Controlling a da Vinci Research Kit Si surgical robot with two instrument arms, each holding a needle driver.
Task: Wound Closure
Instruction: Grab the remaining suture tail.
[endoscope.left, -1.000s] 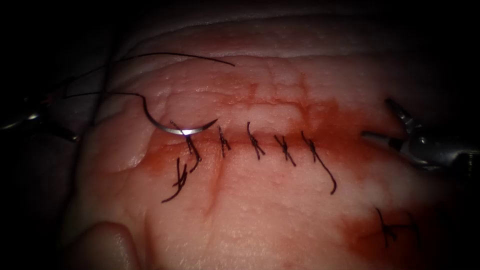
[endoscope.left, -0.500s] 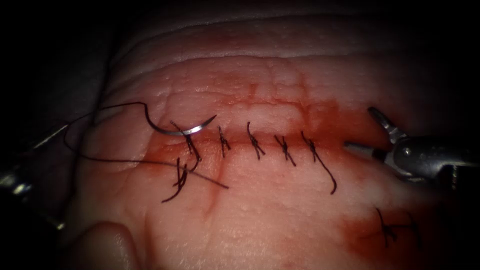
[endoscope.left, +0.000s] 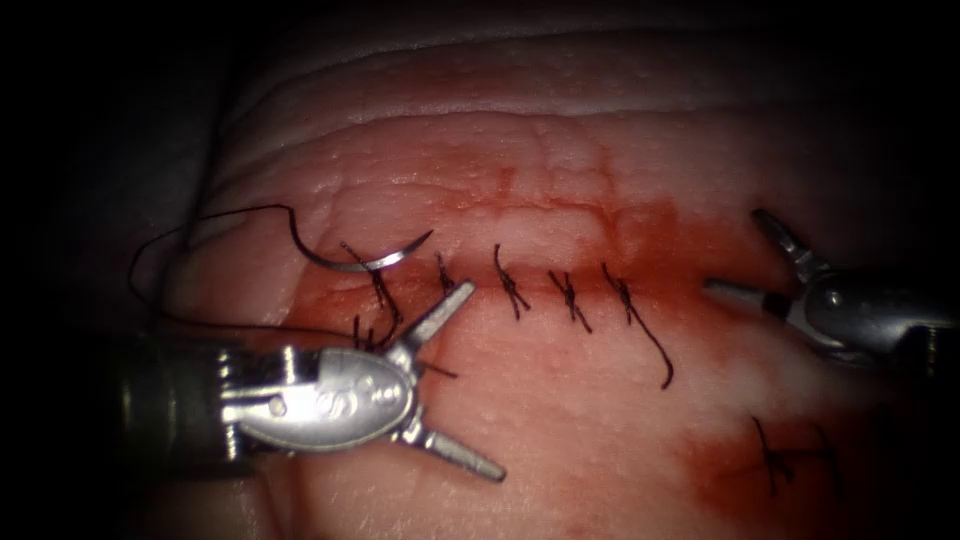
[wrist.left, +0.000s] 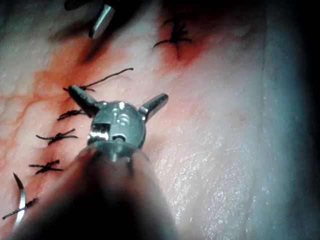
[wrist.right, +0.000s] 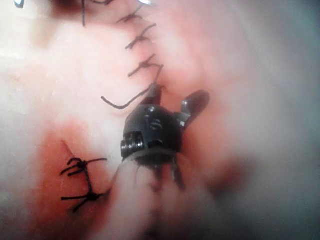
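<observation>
Left pincer (endoscope.left: 462, 378): my jaws are spread wide and hold nothing. One jaw reaches up to the cut line between the first two stitches from the left; the other points down and to the right over bare tissue.

Right pincer (endoscope.left: 752, 262): my jaws stand apart here too, empty, hovering at the right end of the cut, well apart from the needle.

Needle (endoscope.left: 365, 260): it lies loose on the tissue (endoscope.left: 560, 440), just above the left end of the cut (endoscope.left: 700, 282), near my left pincer but not touching it. Neither tool holds it, and I see no part of it buried.

Needle axis: the long axis runs roughly left to right along the cut. The curve sags toward the cut, and both ends turn up and away from it. The sharp tip is at the right end, pointing up and right; the left end carries the thread.

Thread (endoscope.left: 165, 270): it leaves the needle's left end, loops out toward the tissue's left edge and comes back under my left pincer, near the leftmost stitch (endoscope.left: 375, 300).

Risk: in my judgement, my open left jaws sit so near the stitch tails and the slack thread that closing or shifting could snag them and drag a knot. A grab at the free needle could tip it or push it away.
</observation>
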